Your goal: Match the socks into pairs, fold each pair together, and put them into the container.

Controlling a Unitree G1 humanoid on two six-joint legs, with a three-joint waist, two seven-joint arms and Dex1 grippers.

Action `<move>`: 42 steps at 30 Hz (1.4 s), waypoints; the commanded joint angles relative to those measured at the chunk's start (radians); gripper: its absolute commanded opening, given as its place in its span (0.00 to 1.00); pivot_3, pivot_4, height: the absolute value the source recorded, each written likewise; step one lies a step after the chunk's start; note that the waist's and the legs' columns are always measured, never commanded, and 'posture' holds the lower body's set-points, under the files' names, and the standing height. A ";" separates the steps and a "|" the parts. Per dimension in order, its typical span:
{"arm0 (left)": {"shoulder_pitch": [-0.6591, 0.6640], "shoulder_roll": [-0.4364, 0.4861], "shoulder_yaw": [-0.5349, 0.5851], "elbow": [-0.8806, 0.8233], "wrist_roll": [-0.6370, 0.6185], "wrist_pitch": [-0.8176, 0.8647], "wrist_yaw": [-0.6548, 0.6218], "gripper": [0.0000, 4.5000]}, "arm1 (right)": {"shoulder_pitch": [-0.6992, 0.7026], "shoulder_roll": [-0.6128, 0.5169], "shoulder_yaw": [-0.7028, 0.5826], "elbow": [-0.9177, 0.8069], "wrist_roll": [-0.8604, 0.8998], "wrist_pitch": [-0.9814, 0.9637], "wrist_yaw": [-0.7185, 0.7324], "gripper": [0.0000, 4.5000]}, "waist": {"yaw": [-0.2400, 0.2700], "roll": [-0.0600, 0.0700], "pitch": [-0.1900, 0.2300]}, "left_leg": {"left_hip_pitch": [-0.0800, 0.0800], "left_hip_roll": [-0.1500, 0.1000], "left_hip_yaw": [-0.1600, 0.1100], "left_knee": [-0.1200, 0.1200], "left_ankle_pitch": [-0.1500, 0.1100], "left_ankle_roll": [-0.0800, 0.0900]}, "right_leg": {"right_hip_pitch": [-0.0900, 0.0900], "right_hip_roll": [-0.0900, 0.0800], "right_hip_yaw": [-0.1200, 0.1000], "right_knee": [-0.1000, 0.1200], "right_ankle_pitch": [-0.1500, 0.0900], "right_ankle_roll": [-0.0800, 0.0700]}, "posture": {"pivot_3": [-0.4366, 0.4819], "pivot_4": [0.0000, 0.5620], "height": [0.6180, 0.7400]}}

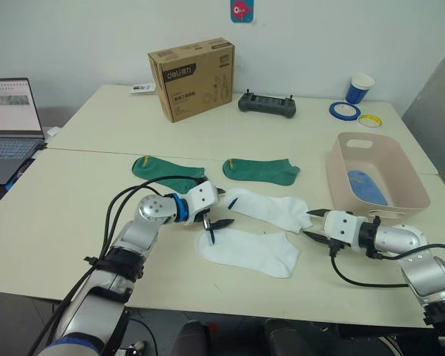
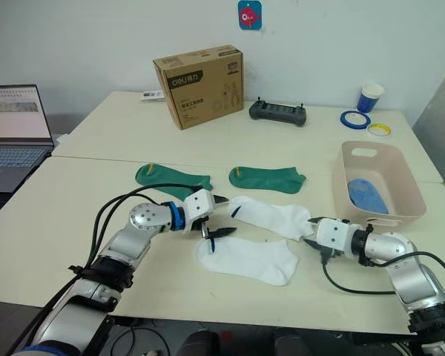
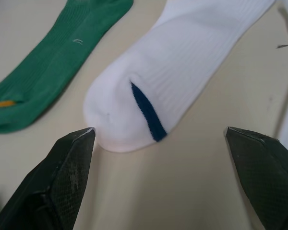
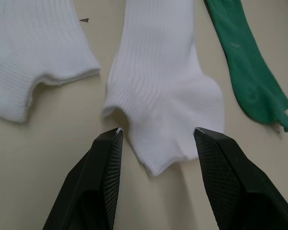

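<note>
Pale worktop (image 1: 81, 193) carries two dark green socks (image 1: 167, 168) side by side at the far centre. Nearer, the left tool (image 1: 213, 210), fingers apart, sits at the striped toe of one white sock (image 1: 271, 208); another white sock (image 1: 248, 252) lies just below. The right tool (image 1: 312, 225), also spread, meets the first sock's other end. At right, the pink container (image 1: 408, 185) holds what looks like blue socks (image 1: 366, 185).

The brown cardboard box (image 2: 200, 85) at the back of the table carries the brand word "deli" in white on a dark patch on its front side. Smaller print and line drawings of tools sit beside it, too small to read.
</note>
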State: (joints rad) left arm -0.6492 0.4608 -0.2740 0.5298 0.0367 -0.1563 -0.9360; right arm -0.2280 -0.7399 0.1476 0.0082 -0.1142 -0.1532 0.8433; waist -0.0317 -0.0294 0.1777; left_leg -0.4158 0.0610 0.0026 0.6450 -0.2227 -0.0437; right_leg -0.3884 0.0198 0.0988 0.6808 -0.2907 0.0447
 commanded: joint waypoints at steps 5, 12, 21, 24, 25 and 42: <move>-0.075 -0.041 -0.026 0.170 0.099 -0.101 0.071 1.00 | -0.069 0.042 0.025 0.043 -0.015 -0.114 -0.032 0.56 | 0.000 0.000 0.000 | 0.000 0.000 0.000 0.001 0.000 0.000 | 0.001 0.000 0.000 0.000 0.001 0.001 | 0.48 0.27 1.00; -0.089 -0.055 -0.019 0.224 0.110 -0.131 0.069 0.67 | -0.090 0.090 -0.012 0.041 0.103 -0.094 -0.006 0.43 | 0.000 0.000 0.000 | 0.000 0.000 0.000 0.001 0.001 0.000 | 0.001 0.000 0.000 0.000 0.002 0.001 | 0.48 0.27 1.00; -0.092 -0.069 0.006 0.243 0.091 -0.125 0.077 0.04 | -0.108 0.149 -0.059 -0.038 0.283 0.133 0.016 0.00 | -0.001 0.000 0.000 | 0.001 0.000 0.000 0.001 0.001 0.001 | 0.001 0.000 0.000 0.001 0.003 0.000 | 0.48 0.27 1.00; -0.094 -0.071 0.018 0.243 0.080 -0.124 0.077 0.00 | -0.109 0.144 -0.062 -0.046 0.286 0.144 0.022 0.00 | 0.000 0.000 0.000 | 0.001 0.000 -0.001 0.000 0.001 0.001 | 0.001 0.001 0.000 0.001 0.002 0.000 | 0.48 0.27 1.00; -0.094 -0.070 0.022 0.241 0.076 -0.122 0.077 0.00 | -0.109 0.144 -0.062 -0.048 0.287 0.146 0.025 0.00 | -0.001 0.000 0.000 | 0.000 0.000 0.000 0.000 0.001 0.001 | 0.001 0.001 0.000 0.001 0.002 0.000 | 0.48 0.27 1.00; 0.186 0.157 0.113 -0.484 -0.183 0.289 -0.172 0.00 | 0.027 0.083 -0.050 -0.199 0.285 0.106 0.120 0.00 | -0.001 0.001 0.000 | -0.001 0.002 -0.001 -0.002 0.001 0.001 | -0.001 0.002 -0.001 0.001 0.002 -0.003 | 0.48 0.27 1.00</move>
State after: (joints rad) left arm -0.4825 0.5966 -0.1837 0.1816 -0.0996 0.0598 -1.0834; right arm -0.2079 -0.6454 0.1087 -0.1398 0.1465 -0.0328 0.9539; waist -0.0328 -0.0287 0.1777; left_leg -0.4165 0.0633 0.0013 0.6427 -0.2218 -0.0425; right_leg -0.3892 0.0212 0.0978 0.6815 -0.2892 0.0414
